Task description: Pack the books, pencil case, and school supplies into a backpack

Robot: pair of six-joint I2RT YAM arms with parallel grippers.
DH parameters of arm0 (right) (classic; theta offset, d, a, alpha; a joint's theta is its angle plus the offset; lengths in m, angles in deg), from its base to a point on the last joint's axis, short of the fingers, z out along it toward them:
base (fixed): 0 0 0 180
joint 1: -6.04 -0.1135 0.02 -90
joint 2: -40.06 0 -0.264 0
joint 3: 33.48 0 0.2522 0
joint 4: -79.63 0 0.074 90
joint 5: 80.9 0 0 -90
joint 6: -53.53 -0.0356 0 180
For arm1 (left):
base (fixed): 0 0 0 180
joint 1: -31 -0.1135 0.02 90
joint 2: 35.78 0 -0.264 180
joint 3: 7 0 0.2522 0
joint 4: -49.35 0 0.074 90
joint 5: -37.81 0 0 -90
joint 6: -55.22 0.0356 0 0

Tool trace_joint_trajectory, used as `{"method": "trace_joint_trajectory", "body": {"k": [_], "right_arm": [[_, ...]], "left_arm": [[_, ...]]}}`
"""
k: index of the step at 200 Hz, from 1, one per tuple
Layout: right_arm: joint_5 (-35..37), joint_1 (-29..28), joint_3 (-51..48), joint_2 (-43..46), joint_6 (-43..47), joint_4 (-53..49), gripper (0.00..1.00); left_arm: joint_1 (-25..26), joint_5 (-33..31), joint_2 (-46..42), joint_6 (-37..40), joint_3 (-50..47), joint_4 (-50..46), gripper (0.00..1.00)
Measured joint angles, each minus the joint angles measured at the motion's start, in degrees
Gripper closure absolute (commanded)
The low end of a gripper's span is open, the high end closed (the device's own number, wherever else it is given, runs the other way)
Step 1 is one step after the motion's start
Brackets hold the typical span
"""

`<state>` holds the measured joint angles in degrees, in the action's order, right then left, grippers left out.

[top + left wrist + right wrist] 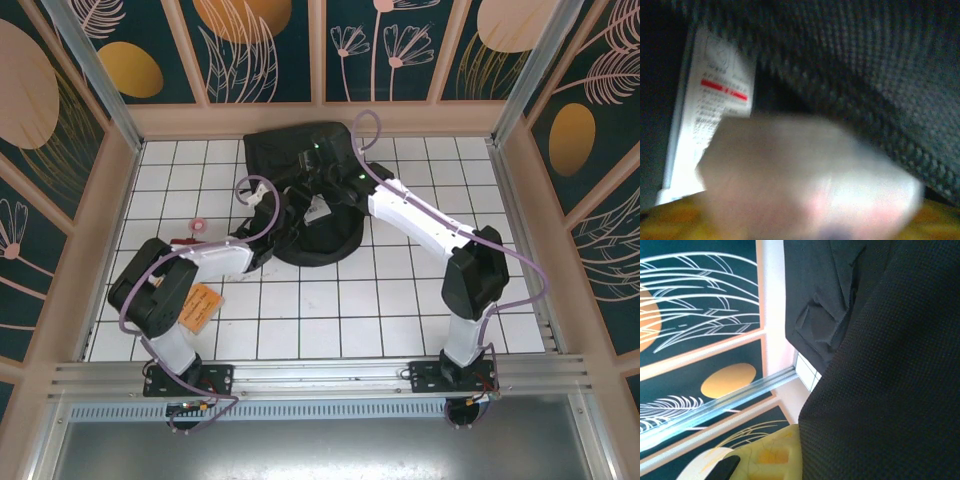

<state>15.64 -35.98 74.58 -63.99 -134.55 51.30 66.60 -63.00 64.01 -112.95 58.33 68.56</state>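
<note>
The black backpack (300, 160) lies at the back middle of the tiled table, its mouth toward the arms. My left gripper (280, 226) reaches into that mouth. In the left wrist view a blurred pale piece with pink and a blue spot (810, 175) sits right before the camera and hides the jaws. Behind it are the backpack's dark weave (865, 75) and a white label (715, 100). My right gripper (338, 172) is shut on the backpack's upper fabric (880, 390), one yellow finger (770, 455) against it. An orange booklet (200, 305) lies by the left arm. A pink ring-like roll (198, 226) rests further back.
A small red item (185, 242) lies near the pink roll. Patterned walls (90, 200) and metal posts close in the table on three sides. A metal rail (320, 375) runs along the near edge by the arm bases.
</note>
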Motion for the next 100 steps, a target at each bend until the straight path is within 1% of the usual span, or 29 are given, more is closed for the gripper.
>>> {"method": "trace_joint_trajectory", "body": {"k": [12,21,56,100], "right_arm": [[1.1,-0.1,-1.4,0.7,-0.6,1.4,1.0],[1.5,-0.1,-1.9,1.0,-1.1,2.2,1.0],[2.0,-0.1,-3.4,1.1,-1.5,4.6,1.0],[0.0,0.7,-7.3,2.3,-2.6,8.8,1.0]], "left_arm": [[-0.1,-1.0,1.7,1.0,1.6,1.7,0.06],[-0.1,-1.5,2.4,1.1,2.1,2.7,0.02],[-0.1,-1.9,1.9,4.0,1.8,3.5,0.04],[-0.2,-1.1,-6.2,10.1,-2.8,-0.3,0.03]]}}
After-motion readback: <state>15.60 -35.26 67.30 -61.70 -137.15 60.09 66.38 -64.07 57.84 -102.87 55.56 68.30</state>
